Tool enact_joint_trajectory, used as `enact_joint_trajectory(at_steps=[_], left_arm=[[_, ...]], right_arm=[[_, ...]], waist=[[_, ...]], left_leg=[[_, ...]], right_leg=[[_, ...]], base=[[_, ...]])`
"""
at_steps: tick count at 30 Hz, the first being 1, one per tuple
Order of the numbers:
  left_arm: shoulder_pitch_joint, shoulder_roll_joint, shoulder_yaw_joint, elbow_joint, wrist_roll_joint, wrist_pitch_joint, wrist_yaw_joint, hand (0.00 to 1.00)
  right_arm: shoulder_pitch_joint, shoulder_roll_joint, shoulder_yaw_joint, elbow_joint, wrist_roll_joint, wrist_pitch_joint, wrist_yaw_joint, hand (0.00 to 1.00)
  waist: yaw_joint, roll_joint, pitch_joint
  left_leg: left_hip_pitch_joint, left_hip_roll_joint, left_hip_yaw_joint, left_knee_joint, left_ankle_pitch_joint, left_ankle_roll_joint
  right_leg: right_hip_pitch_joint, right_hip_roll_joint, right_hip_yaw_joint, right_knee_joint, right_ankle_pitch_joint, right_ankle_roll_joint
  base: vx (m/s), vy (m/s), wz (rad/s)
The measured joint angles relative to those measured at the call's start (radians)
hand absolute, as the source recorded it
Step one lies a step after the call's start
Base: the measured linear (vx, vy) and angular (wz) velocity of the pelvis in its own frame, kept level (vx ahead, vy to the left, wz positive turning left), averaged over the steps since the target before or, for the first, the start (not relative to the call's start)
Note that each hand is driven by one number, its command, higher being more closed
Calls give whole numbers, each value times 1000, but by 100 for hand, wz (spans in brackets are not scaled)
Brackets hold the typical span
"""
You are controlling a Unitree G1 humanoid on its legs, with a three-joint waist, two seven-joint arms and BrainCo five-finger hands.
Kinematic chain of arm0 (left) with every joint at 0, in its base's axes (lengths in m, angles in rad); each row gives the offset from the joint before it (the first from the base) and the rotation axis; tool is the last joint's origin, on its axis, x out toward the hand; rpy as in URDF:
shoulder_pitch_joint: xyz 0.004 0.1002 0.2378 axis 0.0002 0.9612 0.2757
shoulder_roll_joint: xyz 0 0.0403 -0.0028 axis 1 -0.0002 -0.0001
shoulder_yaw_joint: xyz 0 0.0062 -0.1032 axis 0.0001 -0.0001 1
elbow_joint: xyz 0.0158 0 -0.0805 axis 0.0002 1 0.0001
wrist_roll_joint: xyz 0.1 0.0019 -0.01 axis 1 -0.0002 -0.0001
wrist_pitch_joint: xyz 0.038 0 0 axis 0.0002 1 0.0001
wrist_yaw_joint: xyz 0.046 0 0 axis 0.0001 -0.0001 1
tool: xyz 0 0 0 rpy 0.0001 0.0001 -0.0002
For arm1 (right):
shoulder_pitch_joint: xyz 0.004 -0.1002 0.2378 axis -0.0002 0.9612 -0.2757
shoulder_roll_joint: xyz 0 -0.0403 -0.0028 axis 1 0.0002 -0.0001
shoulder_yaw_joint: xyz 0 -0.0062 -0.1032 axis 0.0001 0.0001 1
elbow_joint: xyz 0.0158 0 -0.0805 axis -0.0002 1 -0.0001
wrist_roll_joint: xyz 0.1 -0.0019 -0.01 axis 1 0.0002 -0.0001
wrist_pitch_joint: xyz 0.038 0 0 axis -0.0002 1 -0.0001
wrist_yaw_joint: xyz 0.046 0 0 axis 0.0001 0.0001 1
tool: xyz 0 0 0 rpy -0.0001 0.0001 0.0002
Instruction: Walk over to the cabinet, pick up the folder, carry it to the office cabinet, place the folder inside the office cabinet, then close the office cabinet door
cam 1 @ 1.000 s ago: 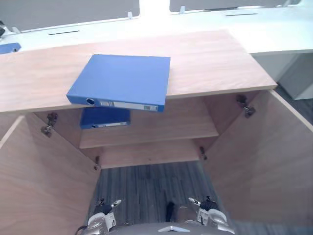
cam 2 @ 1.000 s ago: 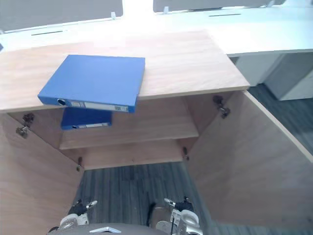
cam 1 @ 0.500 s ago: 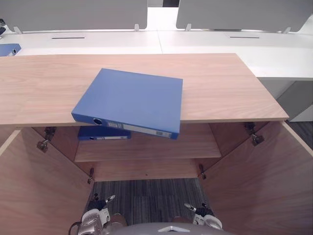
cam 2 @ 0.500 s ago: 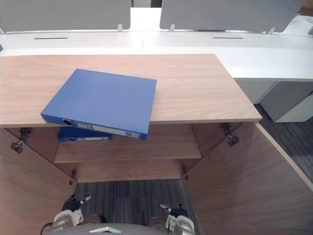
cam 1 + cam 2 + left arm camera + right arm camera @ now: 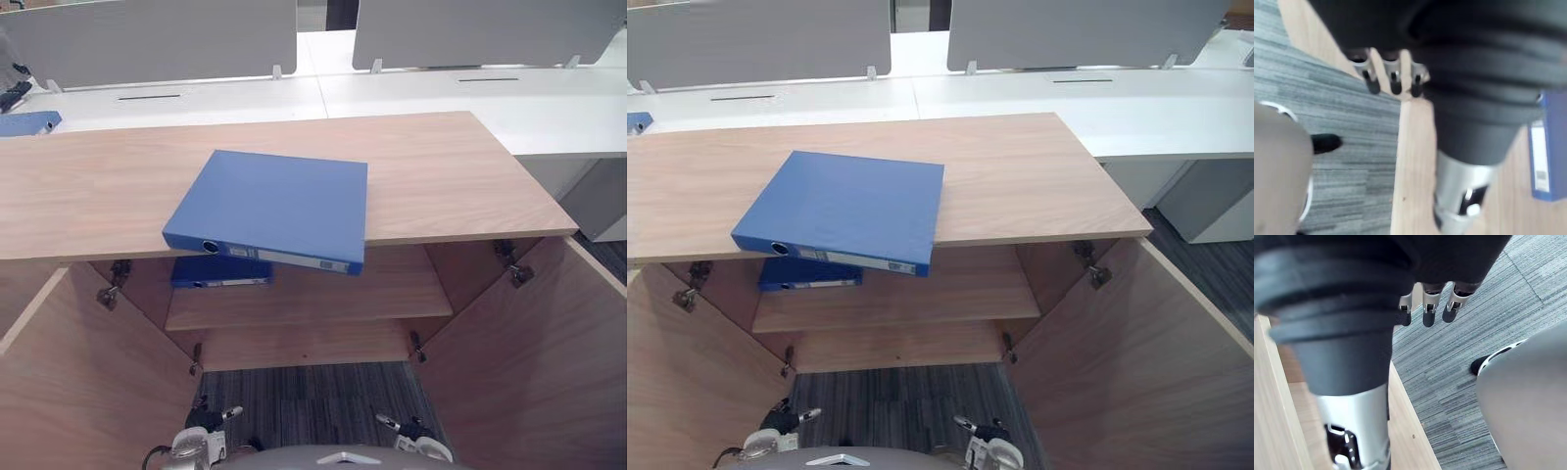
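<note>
Folder: laid flat on the cabinet top, spine poking over its front edge.
Feel: judged stiff, smooth, light.
Hold: best taken at the spine.
Left hand: kept low, fingers loose, nothing held.
Right hand: likewise.

Grey striped carpet between the left hand and the right hand. Well ahead of both, white desks backed by grey divider screens

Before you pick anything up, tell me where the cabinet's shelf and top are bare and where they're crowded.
Shelf: bare from the lower folder rightward to the right wall; its left end is taken by that folder. Cabinet top: bare right of the upper folder, which overhangs the front edge, and left of it.
</note>
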Motion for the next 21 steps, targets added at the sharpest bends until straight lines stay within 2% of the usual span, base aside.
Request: enact_joint_trajectory(at_steps=[4, 10, 18, 21], left_arm=[[57, 2, -22, -182, 1, -1, 34, 0], [174, 21, -40, -671, 41, -33, 74, 0], [263, -12, -86, -1000, 40, -91, 106, 0], [269, -17, -100, -1098, 41, -122, 107, 0]], right_arm=[[-3, -3, 27, -7, 1, -6, -3, 0], [35, -11, 50, -66, 0, -20, -12, 0], [80, -3, 86, -132, -2, -23, -13, 0], [86, 19, 86, -144, -3, -23, -14, 0]], waist=[[2, -5, 3], [1, -1, 7], [16, 4, -4], [26, 2, -4]], left_leg=[[-8, -7, -26, -6, 0, -1], [-20, -29, -75, -7, -9, 11], [-8, -38, -79, 4, -16, 19], [-15, -28, -78, 65, -58, 8]], right_leg=[[-2, 0, 8, -9, 3, 1], [-3, -3, 39, -13, -2, 10], [21, -14, 39, -12, -1, 16], [43, -14, 44, -12, -2, 15]], base=[[-127, 38, 5], [-22, 36, 8], [104, 10, 3], [78, -6, 1]])
